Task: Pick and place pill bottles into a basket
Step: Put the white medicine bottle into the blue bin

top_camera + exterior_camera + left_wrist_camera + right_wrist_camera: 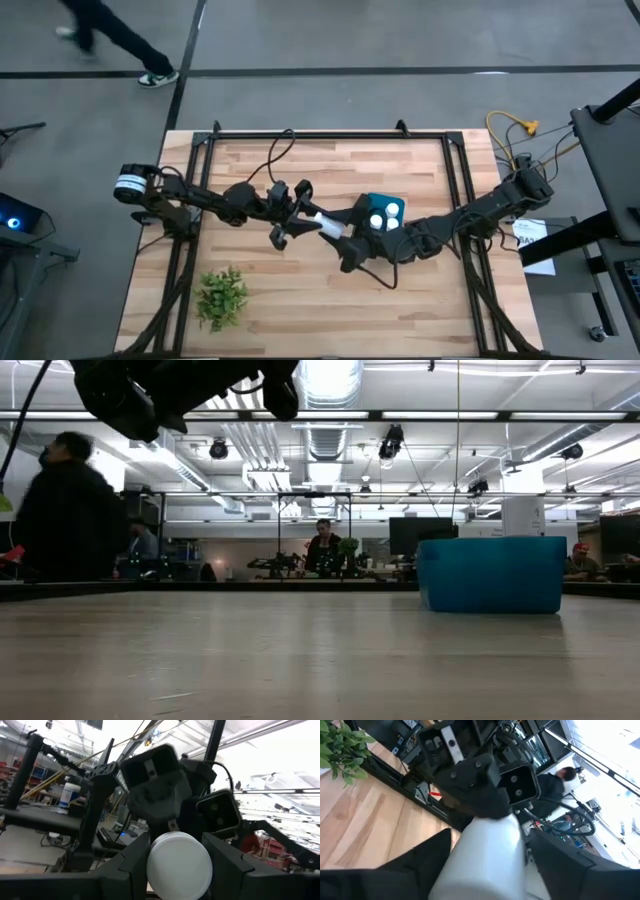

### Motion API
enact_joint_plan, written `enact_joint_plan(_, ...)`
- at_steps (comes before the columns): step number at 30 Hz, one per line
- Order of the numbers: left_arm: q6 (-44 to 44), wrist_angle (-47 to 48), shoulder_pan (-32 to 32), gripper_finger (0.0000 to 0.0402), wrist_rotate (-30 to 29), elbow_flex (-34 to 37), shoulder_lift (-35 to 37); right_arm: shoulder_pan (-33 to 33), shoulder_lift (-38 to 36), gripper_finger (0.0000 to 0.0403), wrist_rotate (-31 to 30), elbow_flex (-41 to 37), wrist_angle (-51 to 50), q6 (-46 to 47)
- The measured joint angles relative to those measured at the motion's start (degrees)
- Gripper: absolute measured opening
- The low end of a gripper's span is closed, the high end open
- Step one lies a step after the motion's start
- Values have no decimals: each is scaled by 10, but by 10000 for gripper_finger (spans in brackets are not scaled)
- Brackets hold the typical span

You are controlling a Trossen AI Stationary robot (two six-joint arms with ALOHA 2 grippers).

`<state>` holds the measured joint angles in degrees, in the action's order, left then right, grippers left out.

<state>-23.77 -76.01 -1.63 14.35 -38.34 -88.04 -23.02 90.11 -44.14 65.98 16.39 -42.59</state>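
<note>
A white pill bottle (328, 224) hangs in the air above the middle of the table, with my left gripper (303, 218) shut on it. My right gripper (347, 240) faces it from the table's right. Its open fingers (427, 862) stand on either side of the bottle's body (487, 852), close to it, and I see no touch. The teal basket (373, 203) stands on the table just beyond the two grippers, with three white pill bottles (384, 216) upright in it. In the low view the basket (490, 575) stands at the right. My left gripper pinches the pill bottle between its two fingers (125, 870). The bottle's round end (179, 865) faces back toward the wrist. The fingers come about level from the table's left and lie along the bottle. The bottle is clear of the table, roughly level, its free end pointing at my right gripper.
A green leafy plant (222, 296) stands near the table's front left. Black frame rails (325, 134) run along the far edge and both sides. A black cable (385, 280) loops below my right arm. A person (110, 35) walks on the floor beyond the far edge.
</note>
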Motion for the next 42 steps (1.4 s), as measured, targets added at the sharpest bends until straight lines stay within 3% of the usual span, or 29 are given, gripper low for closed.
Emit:
enact_joint_plan(7, 1, 1, -1, 141, 1, 0, 7, 0, -1, 174, -3, 0, -20, 5)
enact_joint_plan(14, -1, 3, -3, 141, 3, 1, 7, 0, -1, 172, -2, 1, -23, 17)
enact_joint_plan(21, 0, -2, -4, 180, 17, 1, 9, -1, -1, 170, 5, 1, -27, 21)
enact_joint_plan(31, 5, 4, -3, 187, 47, 4, 21, -1, -2, 170, 13, 1, -25, 36)
enact_joint_plan(42, 109, 46, -3, 188, 69, 14, 50, 3, -32, 170, 57, -22, -17, 97)
